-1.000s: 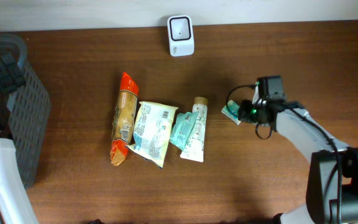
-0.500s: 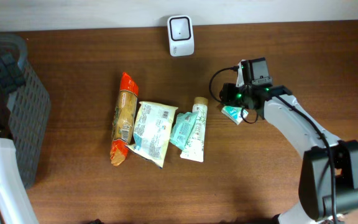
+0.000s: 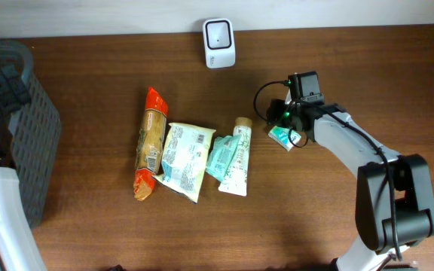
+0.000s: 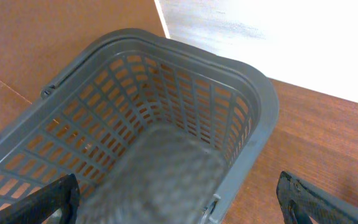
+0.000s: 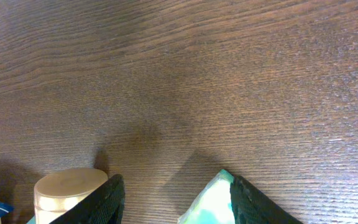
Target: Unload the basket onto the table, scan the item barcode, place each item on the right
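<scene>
My right gripper (image 3: 287, 126) hovers open over the small teal packet (image 3: 280, 136) right of the tube (image 3: 236, 156), left gripper (image 4: 179, 202) spread wide, so I should pinch it and swing it back-left, barcode facing the white scanner (image 3: 218, 43).

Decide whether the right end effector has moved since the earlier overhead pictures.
Yes. The right end effector, open over the teal packet, has moved closer to the white scanner.

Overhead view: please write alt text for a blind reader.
The right gripper hovers open over a small green packet near a white scanner on a wooden table. Four more packaged items lie at centre; a grey basket stands left.
</scene>
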You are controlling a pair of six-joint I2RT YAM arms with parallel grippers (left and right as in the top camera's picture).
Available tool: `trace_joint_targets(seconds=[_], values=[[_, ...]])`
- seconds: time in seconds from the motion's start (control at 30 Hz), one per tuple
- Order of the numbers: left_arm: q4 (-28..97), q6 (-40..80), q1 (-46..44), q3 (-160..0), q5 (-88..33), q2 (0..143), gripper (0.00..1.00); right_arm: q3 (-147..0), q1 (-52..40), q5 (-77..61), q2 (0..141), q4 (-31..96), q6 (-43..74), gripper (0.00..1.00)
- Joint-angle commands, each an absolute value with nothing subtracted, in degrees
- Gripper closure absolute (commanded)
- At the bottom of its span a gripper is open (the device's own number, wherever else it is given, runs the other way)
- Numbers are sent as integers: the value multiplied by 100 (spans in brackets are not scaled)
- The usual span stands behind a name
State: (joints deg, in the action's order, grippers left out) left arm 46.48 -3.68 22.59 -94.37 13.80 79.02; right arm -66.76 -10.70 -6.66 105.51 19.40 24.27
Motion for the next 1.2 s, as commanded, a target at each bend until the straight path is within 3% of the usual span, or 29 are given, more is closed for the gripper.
trace_joint_targets(seconds=[0.0, 0.67, 0.83, 1.17], values=[[4641, -440, 2268, -9470, 1422, 7905, 1, -6746, -1087, -576, 10619, 2008, 2602, 46], [4768, -440, 2268, -9470, 1422, 7905, 1, -6746, -1153, -1332, 10619, 2764, 2567, 47], [4770, -440, 2268, -9470, 1422, 7905, 1, -6742, -1376, -1127, 10624, 2982, 2099, 46], [4770, -440, 2268, -9470, 1422, 7905, 1, -7220, -1299, -939, 10613, 2353, 1863, 46]])
